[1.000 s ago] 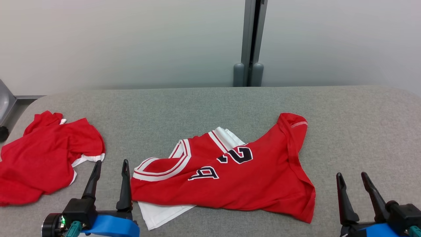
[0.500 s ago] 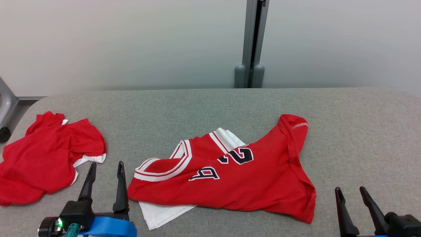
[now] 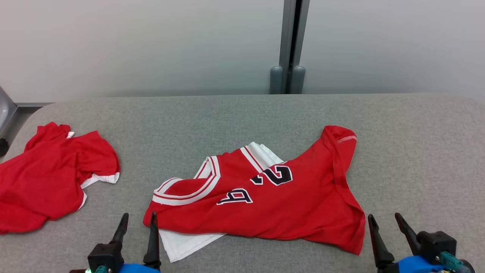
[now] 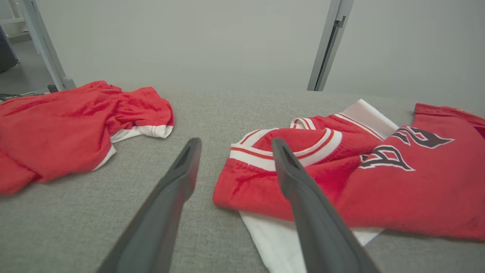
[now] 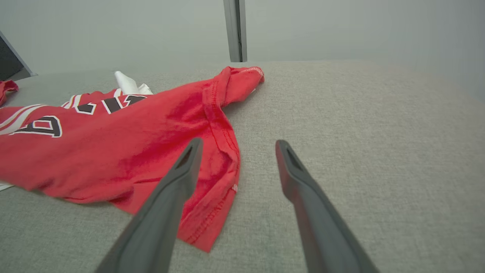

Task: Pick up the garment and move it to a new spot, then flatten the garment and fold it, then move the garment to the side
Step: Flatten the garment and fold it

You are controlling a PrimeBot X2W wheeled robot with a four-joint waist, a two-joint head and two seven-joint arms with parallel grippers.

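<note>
A red jersey [image 3: 265, 201] with white trim and black numbers lies crumpled in the middle of the grey table [image 3: 242, 113], a white part sticking out under its near edge. My left gripper [image 3: 139, 217] stands open at the jersey's near left corner [image 4: 242, 185], fingers apart above the cloth edge. My right gripper [image 3: 383, 217] is open beside the jersey's near right corner [image 5: 204, 223], empty. Neither gripper holds anything.
A second red garment [image 3: 49, 182] with white trim lies bunched at the table's left edge, also in the left wrist view [image 4: 75, 121]. A grey post [image 3: 290, 45] stands behind the table against the pale wall. Bare grey cloth stretches to the right [image 5: 360, 132].
Both grippers have come down a little, staying beside the jersey. The camera has tilted a little. The jersey lies as before.
</note>
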